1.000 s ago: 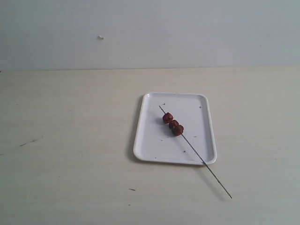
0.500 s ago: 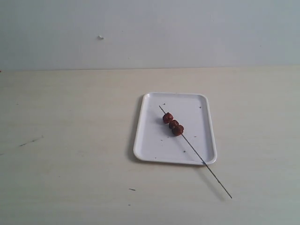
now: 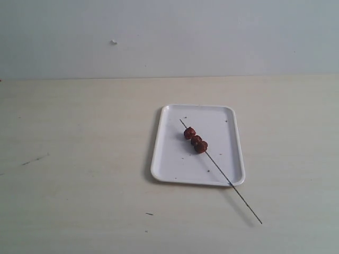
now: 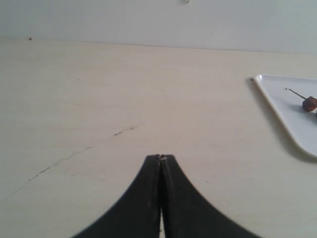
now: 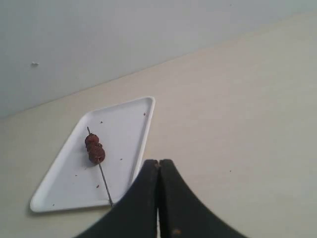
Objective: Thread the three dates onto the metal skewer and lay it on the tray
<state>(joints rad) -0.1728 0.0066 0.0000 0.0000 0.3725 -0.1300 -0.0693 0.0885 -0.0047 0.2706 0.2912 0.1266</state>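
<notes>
Pale wooden table, white speckled tray right of centre, left gripper and right gripper with jaws pressed together, empty, metal skewer lying diagonally across tray, one end overhanging the rim, three dates threaded in a touching row near its other end.

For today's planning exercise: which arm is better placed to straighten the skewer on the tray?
Probably right: the skewer overhangs the tray on that arm's side, nearer the right pincer.

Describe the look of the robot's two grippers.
Left gripper: two matte black fingers, broad at the base and curving inward to narrow tips. Right gripper: the same black, curved, tapering shape. No cables, labels or markings show on either one.
</notes>
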